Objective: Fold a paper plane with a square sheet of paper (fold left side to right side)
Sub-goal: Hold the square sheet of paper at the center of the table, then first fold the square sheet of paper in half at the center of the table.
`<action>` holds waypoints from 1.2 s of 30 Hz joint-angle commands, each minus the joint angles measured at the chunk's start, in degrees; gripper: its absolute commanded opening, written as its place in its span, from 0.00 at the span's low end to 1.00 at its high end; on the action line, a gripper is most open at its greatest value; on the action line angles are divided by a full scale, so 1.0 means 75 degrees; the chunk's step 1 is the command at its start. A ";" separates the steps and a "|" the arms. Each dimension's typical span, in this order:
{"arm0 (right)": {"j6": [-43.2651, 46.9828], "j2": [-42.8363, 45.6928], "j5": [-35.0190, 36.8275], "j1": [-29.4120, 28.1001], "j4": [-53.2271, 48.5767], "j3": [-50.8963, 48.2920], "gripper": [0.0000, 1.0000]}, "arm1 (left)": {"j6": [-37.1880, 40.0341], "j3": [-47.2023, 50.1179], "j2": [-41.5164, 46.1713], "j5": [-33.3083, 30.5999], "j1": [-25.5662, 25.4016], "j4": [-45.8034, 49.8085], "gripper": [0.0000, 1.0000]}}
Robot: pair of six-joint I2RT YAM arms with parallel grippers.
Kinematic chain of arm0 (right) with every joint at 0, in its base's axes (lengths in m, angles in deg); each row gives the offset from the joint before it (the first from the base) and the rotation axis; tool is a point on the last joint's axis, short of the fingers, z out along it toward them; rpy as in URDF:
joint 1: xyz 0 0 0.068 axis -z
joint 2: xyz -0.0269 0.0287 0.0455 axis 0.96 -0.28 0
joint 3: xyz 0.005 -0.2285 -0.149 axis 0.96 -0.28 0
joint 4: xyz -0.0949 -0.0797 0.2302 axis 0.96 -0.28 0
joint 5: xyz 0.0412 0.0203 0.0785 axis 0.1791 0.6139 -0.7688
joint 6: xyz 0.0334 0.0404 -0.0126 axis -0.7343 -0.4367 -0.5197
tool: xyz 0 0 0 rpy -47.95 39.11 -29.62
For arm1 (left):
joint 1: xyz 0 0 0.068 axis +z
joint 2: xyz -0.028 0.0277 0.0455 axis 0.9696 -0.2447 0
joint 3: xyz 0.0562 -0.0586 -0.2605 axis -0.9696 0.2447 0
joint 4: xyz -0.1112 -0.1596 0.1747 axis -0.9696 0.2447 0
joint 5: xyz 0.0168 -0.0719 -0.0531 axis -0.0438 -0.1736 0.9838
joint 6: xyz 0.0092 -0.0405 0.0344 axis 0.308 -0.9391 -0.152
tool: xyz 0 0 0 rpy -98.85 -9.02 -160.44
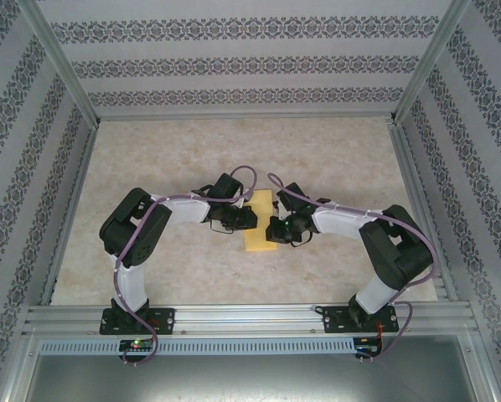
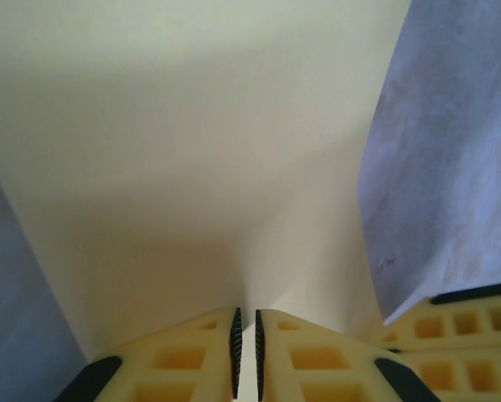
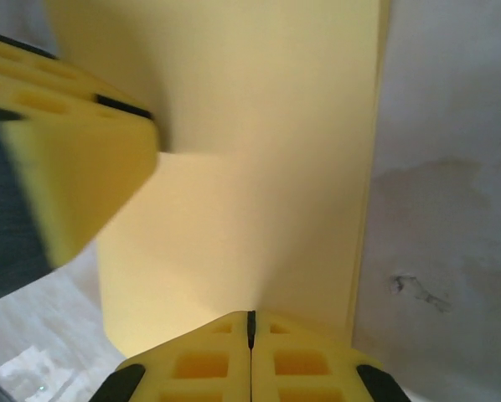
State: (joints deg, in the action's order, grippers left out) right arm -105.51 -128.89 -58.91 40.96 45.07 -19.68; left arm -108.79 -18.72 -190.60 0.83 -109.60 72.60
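Overhead: the folded yellow paper sheet (image 1: 261, 209) lies mid-table, with the left gripper (image 1: 247, 219) at its 9 o'clock and the right gripper (image 1: 275, 229) at 3 o'clock.
Left wrist: jaws nearly closed, over the sheet at 6 o'clock.
Right wrist: jaws closed, over the sheet at 6 o'clock.

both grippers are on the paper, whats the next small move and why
Probably lower both together and flatten the fold. The left gripper and right gripper are both over the narrow yellow paper, and neither pinches it.

Top cam wide; wrists near paper (image 2: 192, 151)
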 commanded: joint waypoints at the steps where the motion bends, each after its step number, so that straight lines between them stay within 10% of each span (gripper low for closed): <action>1: -0.0090 -0.0221 0.0227 -0.0058 -0.0162 -0.0068 0.05 | 0.0225 -0.0217 0.0015 -0.0286 -0.0110 0.0665 0.18; 36: 0.0314 -0.0440 0.0726 -0.0094 -0.1129 -0.0151 0.04 | 0.0672 -0.0990 -0.0715 -0.0859 0.0731 0.0285 0.18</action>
State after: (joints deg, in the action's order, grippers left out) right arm -104.42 -129.70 -58.05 40.83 44.17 -19.33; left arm -104.94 -27.13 -195.02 -2.76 -106.32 77.85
